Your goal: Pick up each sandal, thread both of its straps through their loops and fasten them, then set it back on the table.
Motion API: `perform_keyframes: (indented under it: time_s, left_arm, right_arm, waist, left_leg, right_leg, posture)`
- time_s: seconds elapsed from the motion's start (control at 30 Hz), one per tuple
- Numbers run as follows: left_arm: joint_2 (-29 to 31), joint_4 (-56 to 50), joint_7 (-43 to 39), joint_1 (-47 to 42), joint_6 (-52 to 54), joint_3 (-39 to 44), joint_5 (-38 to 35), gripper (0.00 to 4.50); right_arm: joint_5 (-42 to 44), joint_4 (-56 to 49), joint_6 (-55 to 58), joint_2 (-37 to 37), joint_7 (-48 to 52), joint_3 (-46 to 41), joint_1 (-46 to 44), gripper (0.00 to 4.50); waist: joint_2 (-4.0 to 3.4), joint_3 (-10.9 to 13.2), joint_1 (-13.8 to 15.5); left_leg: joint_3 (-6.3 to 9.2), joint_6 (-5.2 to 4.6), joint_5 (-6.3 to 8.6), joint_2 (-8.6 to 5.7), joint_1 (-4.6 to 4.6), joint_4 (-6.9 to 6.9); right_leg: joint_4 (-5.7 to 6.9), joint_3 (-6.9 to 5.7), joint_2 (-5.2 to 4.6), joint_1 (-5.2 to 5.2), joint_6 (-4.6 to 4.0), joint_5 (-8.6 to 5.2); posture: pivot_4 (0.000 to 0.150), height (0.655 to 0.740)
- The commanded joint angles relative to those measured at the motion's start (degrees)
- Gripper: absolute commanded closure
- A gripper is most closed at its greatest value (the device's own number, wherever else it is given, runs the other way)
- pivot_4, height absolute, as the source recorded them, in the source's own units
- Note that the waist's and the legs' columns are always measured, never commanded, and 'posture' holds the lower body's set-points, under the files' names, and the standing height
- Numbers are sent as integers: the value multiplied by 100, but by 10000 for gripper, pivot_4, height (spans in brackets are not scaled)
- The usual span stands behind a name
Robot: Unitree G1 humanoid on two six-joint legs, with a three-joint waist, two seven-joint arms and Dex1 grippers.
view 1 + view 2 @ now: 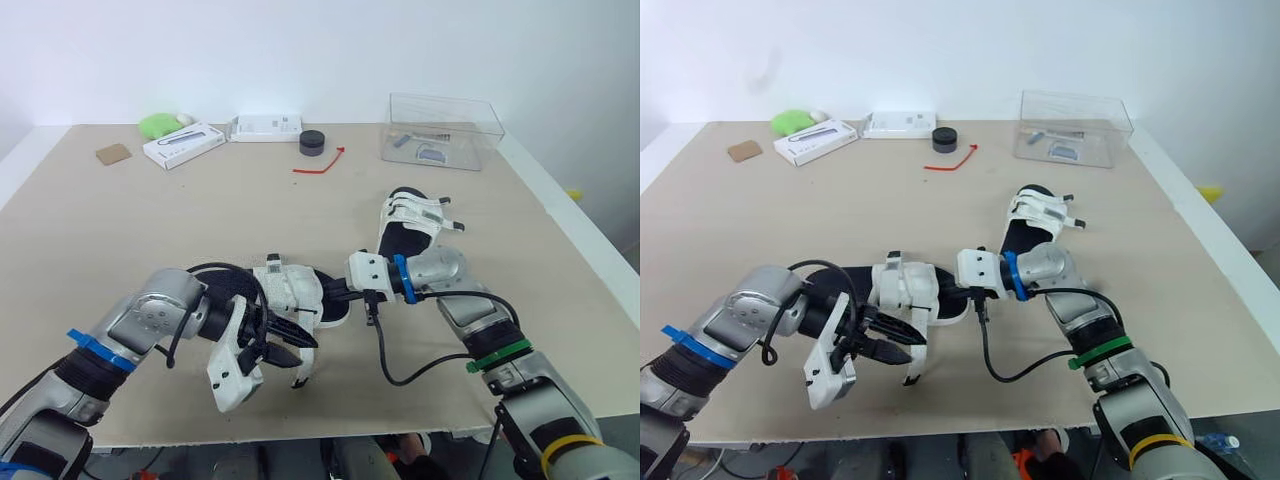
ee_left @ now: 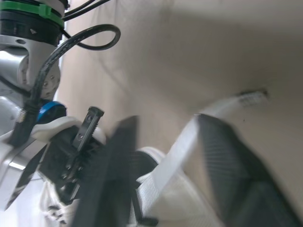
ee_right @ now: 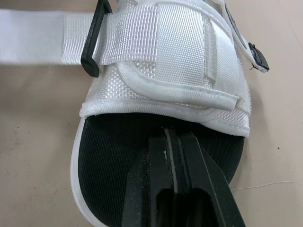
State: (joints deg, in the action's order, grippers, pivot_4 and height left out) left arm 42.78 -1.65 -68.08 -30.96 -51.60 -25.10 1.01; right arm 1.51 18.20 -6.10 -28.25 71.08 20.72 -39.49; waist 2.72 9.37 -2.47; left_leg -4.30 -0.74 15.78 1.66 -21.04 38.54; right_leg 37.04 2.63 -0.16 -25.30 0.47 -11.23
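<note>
Sandal (image 3: 161,56) half hidden behind left jaws, strap (image 2: 179,147) between them, blurred

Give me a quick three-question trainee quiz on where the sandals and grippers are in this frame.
1. True or false: the far sandal lies inside the clear box.
2. Multiple choice: which part of the near sandal does the right gripper rest on? A the black footbed; B the plastic loop; C the strap's tip.
3. Fill in: the loose white strap runs between the two fingers of the ____ gripper.
Key: 1 false, it lies on the open table; 2 A; 3 left, meaning the left gripper.
</note>
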Motion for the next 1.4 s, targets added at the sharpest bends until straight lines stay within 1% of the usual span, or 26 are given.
perform_keyframes:
  time_s: [0.03,0.07,0.13,0.17,0.23,0.3,0.37,0.47,0.5,0.53,0.57,0.77,0.8,0.87,0.9,0.93,0.97,1.1,1.13,1.17,1.3,1.4]
  left_arm:
    - [22,-322,-45,-151,388,-60,-395,42885]
    - [20,-345,-66,-135,593,-55,-536,44160]
    - [2,-404,-82,-108,967,-14,-758,44160]
    - [-15,-484,-75,-87,1363,43,-982,44160]
    - [27,-696,-59,-34,2633,191,-1599,44160]
    - [22,-824,184,6,4110,461,-2395,44160]
    - [11,-771,205,28,4655,657,-2601,44160]
    - [143,-523,-205,307,3593,652,-1849,44160]
    - [151,-505,-279,390,3444,662,-1759,44160]
    - [126,-509,-312,437,3376,682,-1734,44160]
    - [95,-506,-337,466,3334,704,-1719,44160]
    - [18,-487,-441,542,2897,766,-1525,44160]
    - [30,-438,-470,551,2625,765,-1423,41991]
    - [50,-306,-512,557,2034,765,-1214,35857]
    - [67,-233,-542,569,1814,755,-1148,31187]
    - [81,-160,-560,580,1616,749,-1100,27425]
    - [91,-81,-564,590,1422,738,-1055,22305]
    - [126,323,-555,466,379,643,-633,7058]
    - [126,396,-539,419,168,606,-535,1690]
    - [117,464,-508,371,-22,570,-417,670]
    - [-29,688,-339,175,-465,400,-56,670]
    - [-226,760,-156,-35,-493,278,121,670]
  right_arm:
    - [-225,71,132,-168,7,67,144,45000]
    - [-228,77,133,-168,7,66,137,45000]
    - [-229,86,135,-168,8,65,127,45000]
    - [-229,89,138,-167,7,64,121,45000]
    - [-234,94,142,-168,7,67,110,45000]
    - [-241,95,145,-169,-3,66,107,45000]
    - [-242,99,146,-174,-7,63,104,45000]
    - [-248,75,158,-204,14,75,128,45000]
    - [-255,74,155,-207,14,78,131,45000]
    - [-257,75,155,-207,14,78,129,45000]
    - [-257,75,155,-207,13,78,129,45000]
    - [-248,66,148,-209,-1,88,126,45000]
    - [-247,63,145,-211,-1,89,130,45000]
    - [-249,61,139,-212,0,91,134,45000]
    - [-248,60,138,-211,-1,90,136,45000]
    - [-247,60,137,-210,-2,90,137,45000]
    - [-247,59,132,-212,-2,89,142,45000]
    - [-257,79,98,-211,-12,92,149,45000]
    - [-259,84,93,-207,-14,95,147,45000]
    - [-262,89,92,-199,-20,97,141,45000]
    - [-271,106,86,-181,-32,105,121,45000]
    - [-276,110,79,-184,-42,103,122,45000]
  waist:
    - [0,0,0]
    - [0,0,1]
    - [0,0,0]
    - [0,0,0]
    - [0,0,-2]
    - [0,0,-3]
    - [0,0,-4]
    - [-2,-1,-1]
    - [-2,0,0]
    - [-2,0,2]
    - [-1,0,7]
    - [-1,0,56]
    - [-1,0,65]
    - [-1,0,69]
    - [-1,0,70]
    - [-1,0,71]
    - [-1,0,72]
    - [-1,0,78]
    - [-1,0,78]
    - [-1,0,78]
    - [-1,-1,84]
    - [0,-1,93]
  left_leg:
    - [0,0,0,-2,0,0]
    - [-1,0,0,-3,0,0]
    - [-2,0,0,-4,0,0]
    - [-2,0,0,-5,-1,0]
    - [-2,0,0,-5,-1,1]
    - [-1,0,0,-5,-1,3]
    - [3,0,0,-4,0,3]
    - [5,0,0,-4,1,2]
    - [4,0,0,-4,2,1]
    - [3,1,1,-4,2,0]
    - [4,1,1,-4,0,0]
    - [-7,1,0,-8,0,8]
    - [-8,1,0,-8,0,8]
    - [-9,1,0,-8,0,8]
    - [-8,1,0,-8,0,7]
    - [-8,1,0,-7,0,8]
    - [-7,1,0,-7,0,7]
    - [-8,1,0,-6,0,7]
    - [-8,1,0,-6,0,7]
    - [-8,1,0,-6,0,7]
    - [-12,1,0,-6,1,8]
    - [-12,0,0,-6,1,9]
  right_leg:
    - [0,1,0,0,1,0]
    - [0,1,0,0,2,0]
    - [0,1,0,0,3,1]
    - [0,0,1,0,4,0]
    - [0,0,2,0,14,-5]
    - [1,-1,6,0,22,-8]
    - [2,-2,7,0,26,-9]
    - [2,-4,14,0,23,-11]
    - [1,-2,13,0,21,-13]
    - [1,-1,13,-1,18,-13]
    - [2,-2,10,-1,-5,-1]
    - [1,3,4,0,-7,-13]
    - [1,4,4,0,-7,-12]
    - [1,5,4,-1,-12,-10]
    - [1,4,3,-1,-14,-9]
    - [1,5,3,-1,-17,-7]
    - [1,6,-1,0,-19,-7]
    - [1,6,-3,0,-20,-7]
    - [1,6,-4,0,-20,-7]
    - [1,6,-4,0,-20,-7]
    - [0,6,-6,0,-19,16]
    - [0,4,1,1,-11,21]
  posture:
    - [1500,7400]
    - [1500,7400]
    - [1500,7400]
    - [1500,7400]
    - [1500,7400]
    - [1500,7400]
    - [1500,7400]
    - [1500,7400]
    - [1500,7400]
    - [1500,7400]
    - [1500,7400]
    - [1500,7400]
    - [1500,7400]
    - [1500,7400]
    - [1500,7400]
    - [1500,7400]
    - [1500,7400]
    - [1500,7400]
    - [1500,7400]
    - [1500,7400]
    - [1500,7400]
    - [1500,7400]
